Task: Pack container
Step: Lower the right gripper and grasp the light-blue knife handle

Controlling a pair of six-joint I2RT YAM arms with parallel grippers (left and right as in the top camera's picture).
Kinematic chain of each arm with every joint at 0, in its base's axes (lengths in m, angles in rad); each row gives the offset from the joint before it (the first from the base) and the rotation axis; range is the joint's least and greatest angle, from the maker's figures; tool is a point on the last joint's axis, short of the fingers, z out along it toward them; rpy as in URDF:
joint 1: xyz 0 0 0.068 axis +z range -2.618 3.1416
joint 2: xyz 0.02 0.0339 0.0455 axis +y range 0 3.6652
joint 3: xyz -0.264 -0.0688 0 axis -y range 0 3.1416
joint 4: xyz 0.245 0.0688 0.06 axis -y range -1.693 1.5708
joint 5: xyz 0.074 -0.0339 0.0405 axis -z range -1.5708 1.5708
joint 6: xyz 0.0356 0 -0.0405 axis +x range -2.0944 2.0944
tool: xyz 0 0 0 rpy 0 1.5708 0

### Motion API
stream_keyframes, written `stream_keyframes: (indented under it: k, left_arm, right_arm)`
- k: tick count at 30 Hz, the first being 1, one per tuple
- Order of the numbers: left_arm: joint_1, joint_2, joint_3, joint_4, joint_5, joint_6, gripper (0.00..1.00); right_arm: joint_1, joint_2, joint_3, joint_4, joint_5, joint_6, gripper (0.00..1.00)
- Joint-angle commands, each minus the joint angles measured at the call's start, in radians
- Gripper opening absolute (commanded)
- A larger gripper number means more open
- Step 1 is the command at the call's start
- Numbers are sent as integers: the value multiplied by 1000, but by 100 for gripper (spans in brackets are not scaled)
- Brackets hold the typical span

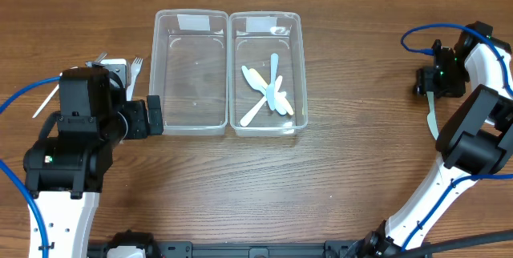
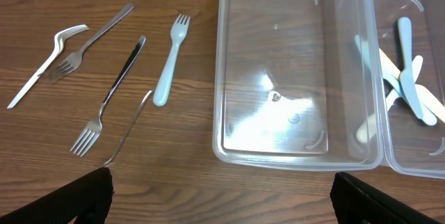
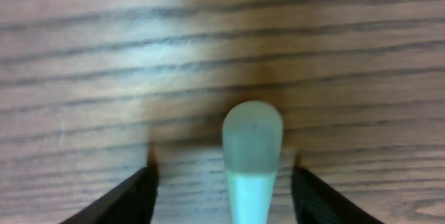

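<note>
Closing on a pale plastic utensil [image 3: 252, 147], the right gripper [image 1: 434, 90] should travel left and release low inside the right container [image 1: 303, 74]; the left gripper [image 1: 155, 115] hangs open.

Finding: a robotics lab bench. Grounds: I am two arms fixed at one edge of a plain wood-grain table [image 1: 337, 178], with blue cables [image 1: 423, 35] looping loose off my links and a black mounting rail [image 1: 256, 250] between my bases. The items on the table are staged props: two matching clear tubs [image 2: 278, 43] ahead of my left gripper [image 2: 221, 177], loose forks [image 2: 104, 92] ahead and to its left, and one pale plastic utensil [image 3: 252, 133] between the fingers of my right gripper [image 3: 222, 189].
</note>
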Motion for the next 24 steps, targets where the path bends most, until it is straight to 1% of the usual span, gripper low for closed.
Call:
stream_keyframes:
  k: [1, 6, 11, 17, 19, 24]
  left_arm:
    - [10, 3, 22, 2, -6, 23, 100]
    - [10, 3, 22, 2, -6, 23, 100]
    - [10, 3, 22, 2, -6, 23, 100]
    - [10, 3, 22, 1, -6, 22, 100]
    - [10, 3, 22, 1, -6, 23, 100]
    - [10, 3, 22, 1, -6, 23, 100]
  right_arm:
    - [-4, 23, 0, 17, -3, 1, 59]
    - [-5, 23, 0, 24, -3, 1, 53]
    - [-5, 23, 0, 25, -3, 1, 40]
    - [-5, 23, 0, 24, -3, 1, 30]
    - [-5, 23, 0, 24, -3, 1, 23]
    - [-5, 23, 0, 24, -3, 1, 19]
